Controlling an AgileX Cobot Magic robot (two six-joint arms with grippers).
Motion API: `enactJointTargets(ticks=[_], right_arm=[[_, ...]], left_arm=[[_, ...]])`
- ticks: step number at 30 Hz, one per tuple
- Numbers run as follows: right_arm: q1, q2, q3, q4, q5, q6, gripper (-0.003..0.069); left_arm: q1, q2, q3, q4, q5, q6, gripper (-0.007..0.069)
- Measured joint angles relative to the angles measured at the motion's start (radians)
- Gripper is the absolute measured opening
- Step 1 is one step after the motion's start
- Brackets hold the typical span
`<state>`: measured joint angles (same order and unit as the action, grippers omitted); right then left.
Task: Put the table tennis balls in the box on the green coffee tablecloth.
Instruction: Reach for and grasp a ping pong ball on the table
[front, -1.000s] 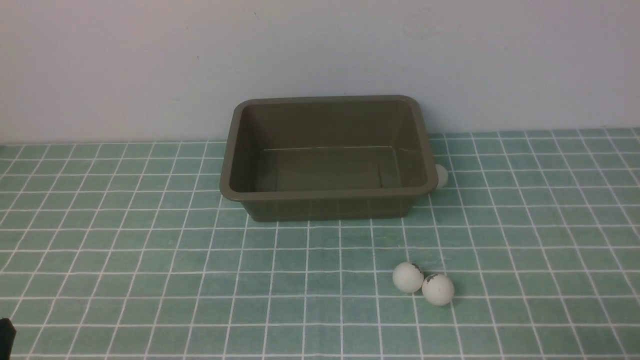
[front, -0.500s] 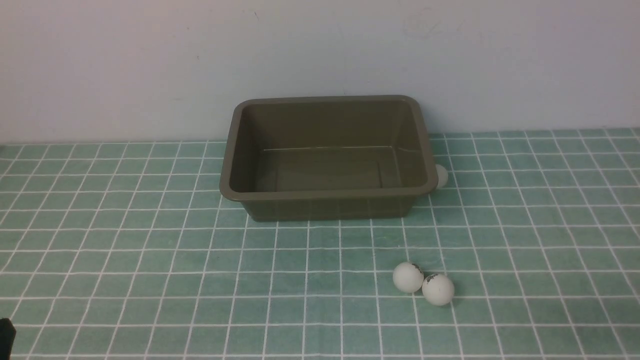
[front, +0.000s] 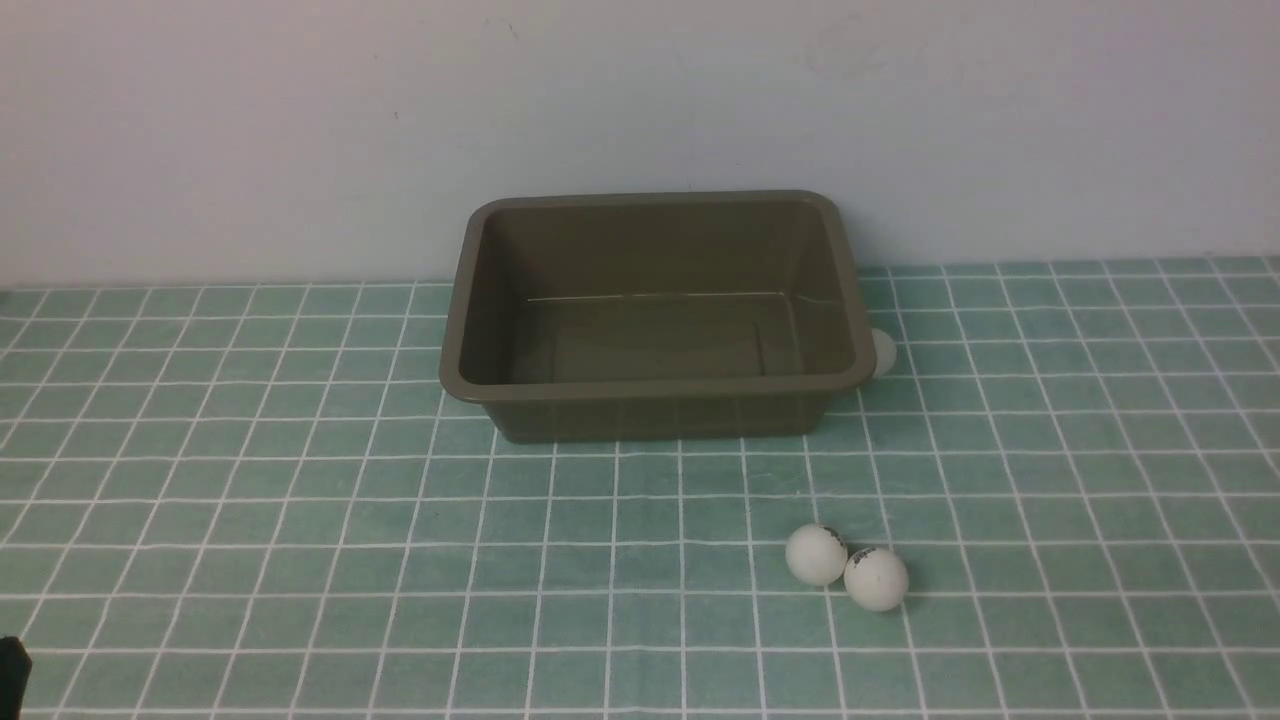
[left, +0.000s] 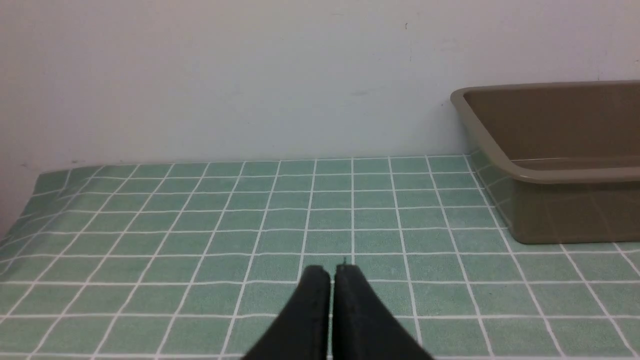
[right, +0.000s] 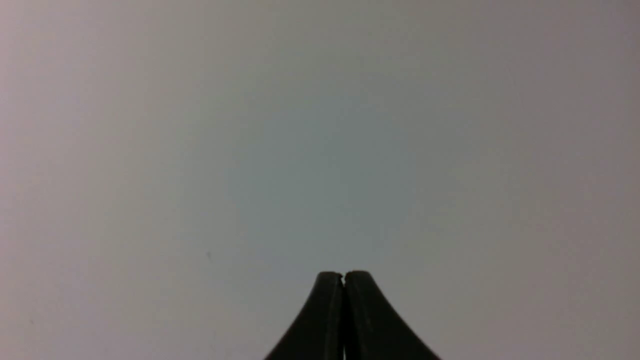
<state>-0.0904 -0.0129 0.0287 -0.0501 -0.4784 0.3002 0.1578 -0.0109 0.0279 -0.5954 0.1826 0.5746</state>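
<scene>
Blank grey-white wall (front: 640, 100) at 12 o'clock; green coffee tablecloth (front: 250, 500) covers the whole work surface. Clock is set on the front view, 12 = toward the wall.

Box (front: 650, 385) sits centre-back, close to the wall, open side up, with nothing in it. My read: it's the drop target, parked where either arm can reach. None of the table tennis balls (front: 816, 554) are in it. Two lie touching each other on the cloth at 5 o'clock from the box, well apart from it. Third ball (front: 882, 352) is at 3 o'clock, tucked against the box's right side below the rim.

Left gripper (left: 332, 270): fingers pressed together, nothing between them, low over bare cloth, well apart from the box. Right gripper (right: 343, 275): fingers also together, empty, pointed at blank wall. The left looks like a rest pose and the right arm is moving, but I judge no pick has started.

Hard to make out:
- The third ball is mostly hidden by the rim, so I can't tell whether it touches the box wall.
- The right arm is absent from the front view and its camera shows only wall, so I can't place it relative to the balls.
- A dark sliver (front: 12, 670) at the 8 o'clock edge is cut off. It's probably the left arm, unconfirmed.
- The print on the pair is too small to read.
</scene>
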Motion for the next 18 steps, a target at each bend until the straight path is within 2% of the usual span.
enactJointTargets(ticks=[8,18], right_arm=[[0.000,0.000,0.000,-0.002,-0.147,0.068,-0.0018],[0.000,0.000,0.000,-0.021,-0.192,0.071,-0.0018]], left_arm=[[0.000,0.000,0.000,0.000,0.001,0.000,-0.0004],[0.000,0.000,0.000,0.000,0.001,0.000,-0.0004]])
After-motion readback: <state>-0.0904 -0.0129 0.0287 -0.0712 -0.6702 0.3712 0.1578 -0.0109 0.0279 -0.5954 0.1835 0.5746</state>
